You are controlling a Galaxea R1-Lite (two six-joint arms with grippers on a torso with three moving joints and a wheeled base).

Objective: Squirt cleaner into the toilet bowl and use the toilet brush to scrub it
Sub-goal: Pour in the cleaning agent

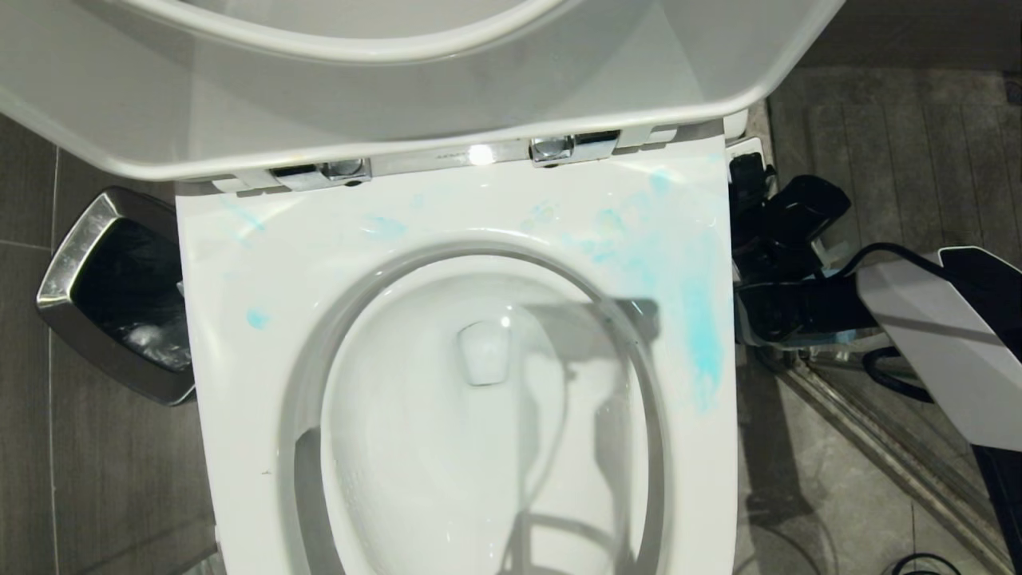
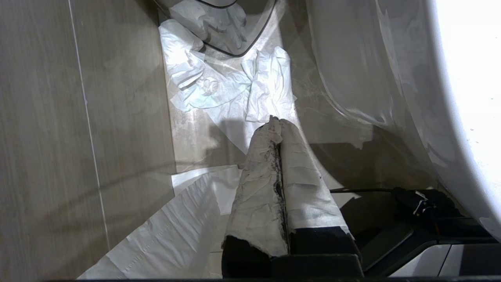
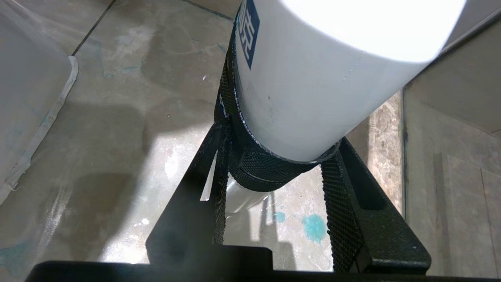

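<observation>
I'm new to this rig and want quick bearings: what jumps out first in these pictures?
Blue smears streak the white rim of the open toilet bowl, heaviest on the robot's right side. Just right of the bowl, low by the floor, the right gripper has its black fingers around the white cleaner bottle. A silver-rimmed waste bin stands left of the toilet.

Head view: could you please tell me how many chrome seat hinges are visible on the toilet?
2. The left hinge sits nearer the waste bin; the right hinge sits nearer the blue smears. None appears hidden.
</observation>
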